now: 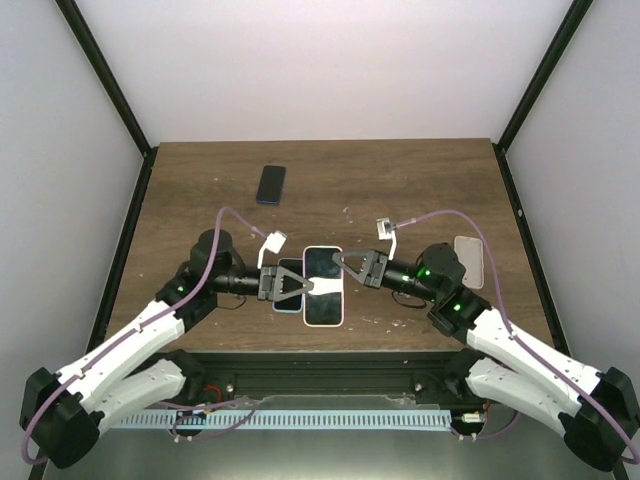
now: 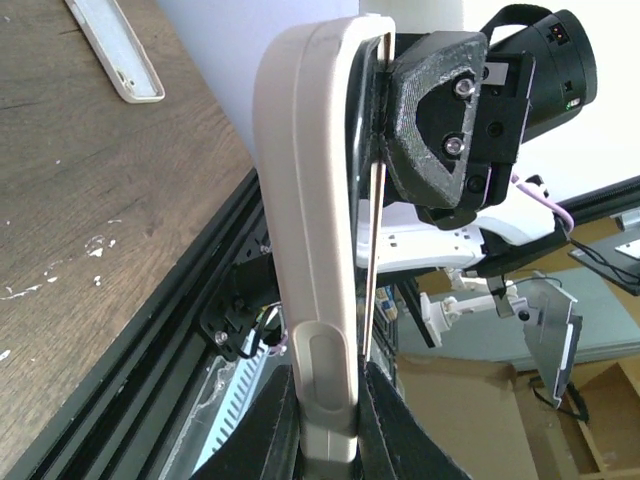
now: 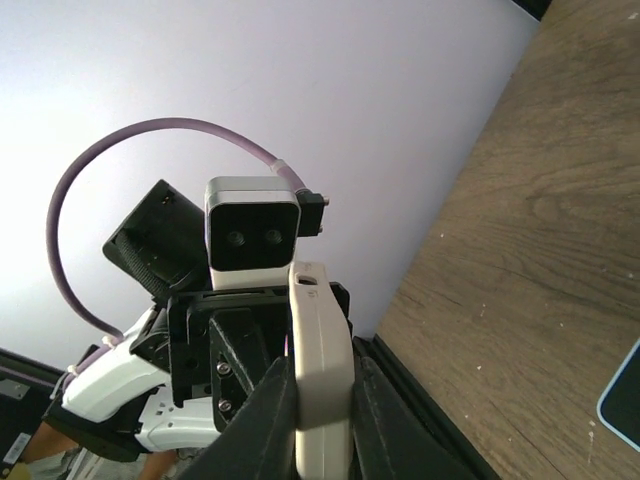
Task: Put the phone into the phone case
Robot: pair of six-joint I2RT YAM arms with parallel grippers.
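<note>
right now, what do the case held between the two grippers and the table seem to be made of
The case looks like silicone or soft plastic: pale cream, smooth, faint sheen, rounded moulded edges; which of the two I cannot tell. The table shows brown wood grain with white scuffs: wood or a wood-look laminate.

You have a dark spare handset (image 1: 271, 184) lying flat toward the far edge of the worktop (image 1: 420, 180), left of its middle. A pale beige cover (image 1: 470, 262) lies flat close to the worktop's right edge. A dark device with a light-blue rim (image 1: 289, 267) lies near the worktop's near edge, partly covered. White specks (image 2: 95, 247) mark the wood there.
</note>
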